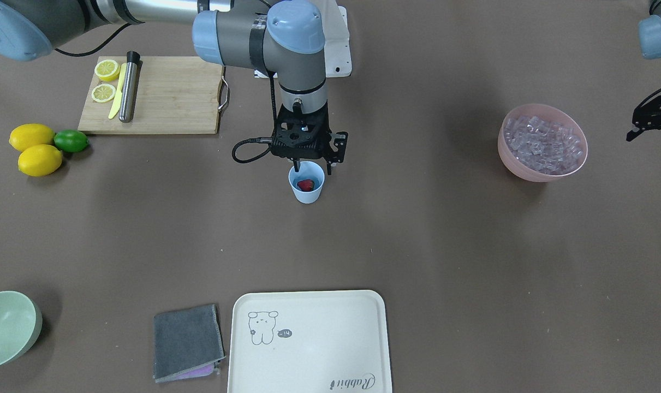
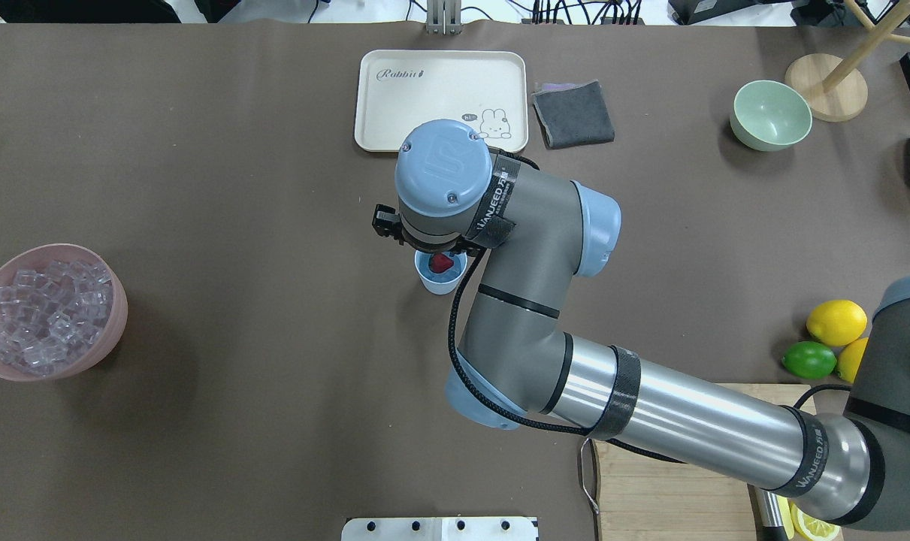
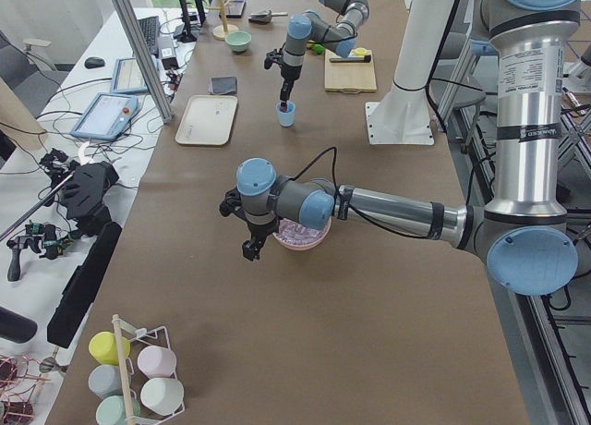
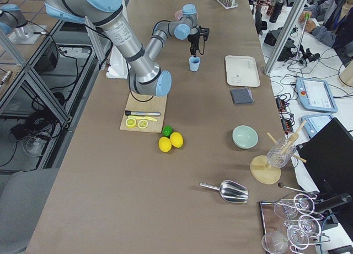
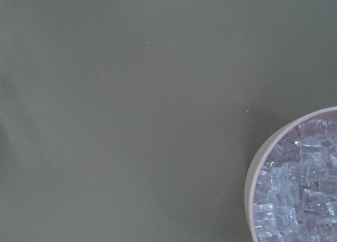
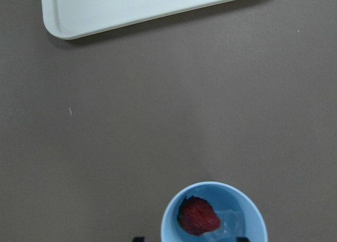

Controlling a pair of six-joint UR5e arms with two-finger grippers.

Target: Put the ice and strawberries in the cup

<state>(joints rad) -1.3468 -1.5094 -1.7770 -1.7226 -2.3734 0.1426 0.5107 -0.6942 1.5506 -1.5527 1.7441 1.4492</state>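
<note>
The strawberry (image 6: 197, 217) lies inside the cup (image 1: 308, 195), against a clear piece of ice (image 6: 229, 222) at the bottom, so this looks like the end of the drop. Your right hand (image 1: 313, 164) hangs just above the cup's rim with its fingers apart and nothing between them. One finger stands on each side of the rim, close to it.

To finish cleanly, lift that hand straight up before swinging it away. A sideways move at this height could catch the rim and tip the light cup over. Keep the fingers spread as you rise.

Your left hand (image 3: 249, 251) is over the tabletop (image 1: 417, 245) beside the pink bowl (image 1: 518, 166), which is heaped with ice. That hand is wide open. If more ice is wanted, clear the right arm first, because the cup sits directly under it.
</note>
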